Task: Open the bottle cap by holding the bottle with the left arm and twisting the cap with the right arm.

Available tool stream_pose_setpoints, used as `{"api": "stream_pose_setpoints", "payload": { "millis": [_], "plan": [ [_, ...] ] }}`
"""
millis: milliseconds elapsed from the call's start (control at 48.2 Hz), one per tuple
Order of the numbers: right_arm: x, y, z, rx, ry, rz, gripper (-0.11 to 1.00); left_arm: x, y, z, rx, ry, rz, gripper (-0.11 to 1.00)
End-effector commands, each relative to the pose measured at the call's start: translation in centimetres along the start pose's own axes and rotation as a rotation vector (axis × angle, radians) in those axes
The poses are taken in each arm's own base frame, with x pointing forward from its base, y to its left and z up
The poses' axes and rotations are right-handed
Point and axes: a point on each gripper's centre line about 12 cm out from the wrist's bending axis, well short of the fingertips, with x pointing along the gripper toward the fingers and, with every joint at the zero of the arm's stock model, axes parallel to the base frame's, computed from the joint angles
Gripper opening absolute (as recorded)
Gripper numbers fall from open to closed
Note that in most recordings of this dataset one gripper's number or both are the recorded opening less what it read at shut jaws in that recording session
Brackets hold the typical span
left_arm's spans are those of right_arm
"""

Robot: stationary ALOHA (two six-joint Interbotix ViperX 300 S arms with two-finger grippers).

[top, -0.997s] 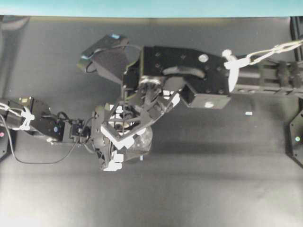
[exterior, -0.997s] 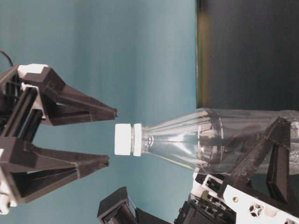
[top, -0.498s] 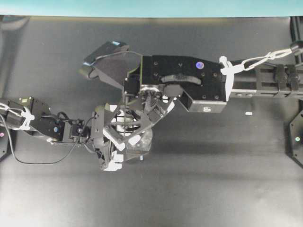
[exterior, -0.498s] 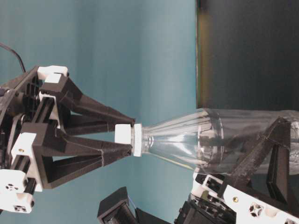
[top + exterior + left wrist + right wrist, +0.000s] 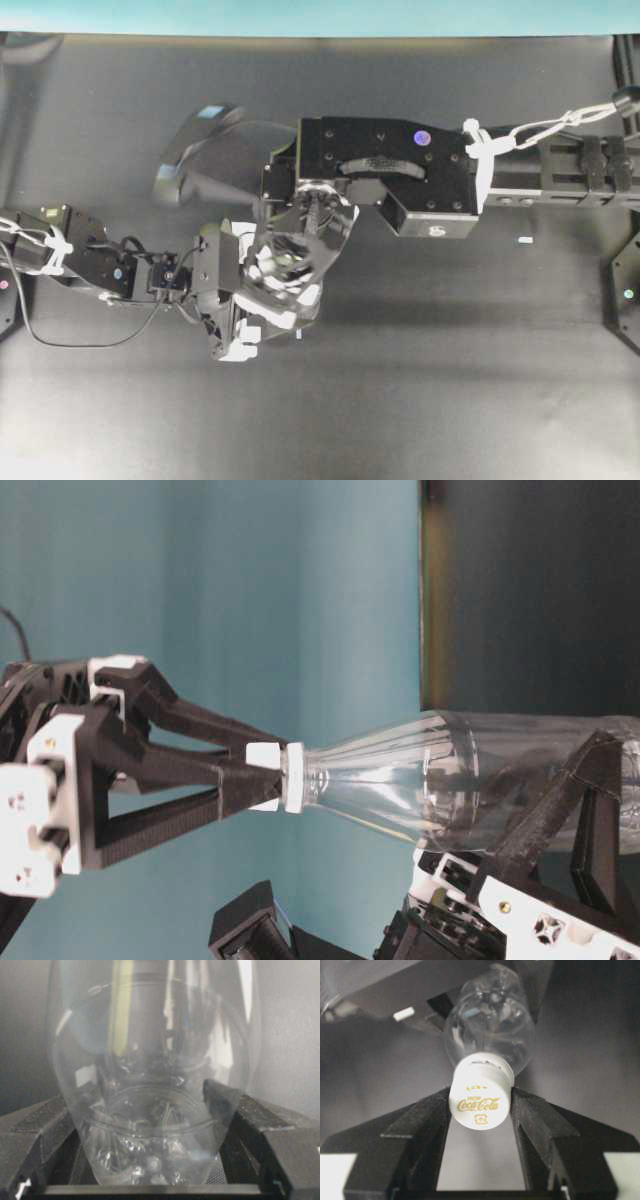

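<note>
The clear plastic bottle stands on the black table, and my left gripper is shut on its lower body, one finger on each side. The left arm reaches in from the left. The white bottle cap, printed with gold Coca-Cola lettering, sits between the black fingers of my right gripper, which press on both of its sides. From above, the right arm hangs over the bottle and hides the cap. At table level the right gripper pinches the cap.
A small white tape mark lies on the dark table to the right of the arms. A black arm base stands at the right edge. A teal wall runs along the back.
The right gripper, open and short of the cap a second ago, moved onto it and closed. Since then its wrist has turned about the cap. The left gripper and bottle stayed put.
</note>
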Motion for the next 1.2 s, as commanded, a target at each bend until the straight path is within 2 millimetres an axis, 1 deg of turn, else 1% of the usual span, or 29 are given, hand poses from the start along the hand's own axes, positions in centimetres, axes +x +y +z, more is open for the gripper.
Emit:
{"api": "stream_pose_setpoints", "payload": {
  "millis": [0,145,374,519,664,727,810,1184],
  "plan": [
    [-0.34,0.15,0.06,-0.104,-0.008,0.004,0.37,0.15,-0.27,0.33,0.003,-0.012,-0.009,0.81],
    [-0.43,-0.11,0.22,-0.227,-0.012,0.003,0.37,0.15,-0.27,0.33,0.003,-0.012,-0.009,0.81],
    [-0.37,-0.38,0.47,-0.374,-0.029,0.0,0.37,0.15,-0.21,0.33,0.004,-0.012,-0.007,0.81],
    [-0.39,-0.18,0.68,-0.545,-0.057,-0.003,0.37,0.15,-0.27,0.33,0.004,-0.012,-0.009,0.81],
    [-0.27,0.21,0.67,-0.782,-0.078,-0.01,0.37,0.15,-0.27,0.33,0.004,-0.012,-0.009,0.81],
    [-0.19,0.16,0.59,-0.854,-0.078,-0.014,0.37,0.16,-0.39,0.32,0.005,-0.012,-0.012,0.81],
    [-0.16,0.14,0.52,-0.886,-0.078,-0.016,0.37,0.19,-0.39,0.37,0.005,-0.013,-0.012,0.81],
    [-0.09,0.09,0.36,-0.888,-0.081,-0.017,0.37,0.19,-0.45,0.37,0.006,-0.013,-0.013,0.81]
  ]
}}
